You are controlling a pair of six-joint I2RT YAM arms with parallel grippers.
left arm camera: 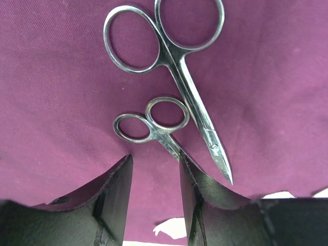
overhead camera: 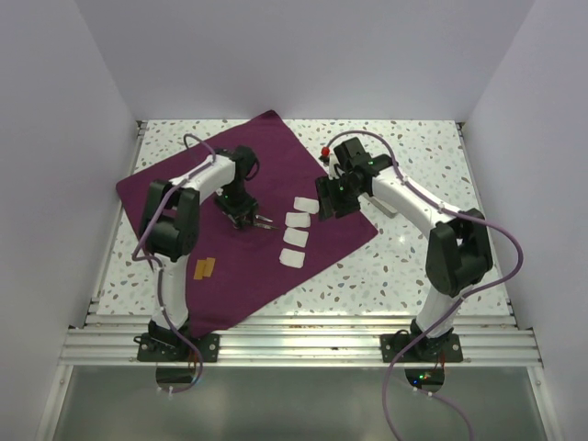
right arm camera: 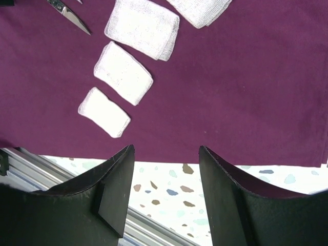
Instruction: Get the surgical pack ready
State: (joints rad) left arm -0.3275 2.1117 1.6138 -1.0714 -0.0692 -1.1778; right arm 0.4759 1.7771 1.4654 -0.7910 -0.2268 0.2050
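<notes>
The surgical pack (overhead camera: 272,145) is a deep purple cloth spread flat as a diamond on the table. It fills the left wrist view (left arm camera: 56,97) and the upper part of the right wrist view (right arm camera: 236,77). My left gripper (overhead camera: 243,217) hovers low over its middle, open and empty (left arm camera: 155,163). Large scissors (left arm camera: 180,77) and small scissors (left arm camera: 152,123) lie just ahead of it. The small pair's blades are hidden under my right finger (left arm camera: 197,184). My right gripper (overhead camera: 327,198) is open and empty (right arm camera: 164,154) above the cloth's right edge.
Several white gauze pads (overhead camera: 296,230) lie in a row on the cloth between the grippers, also in the right wrist view (right arm camera: 123,72). Two small tan strips lie on the cloth's near left. A small red object (overhead camera: 325,151) sits on my right arm's cable.
</notes>
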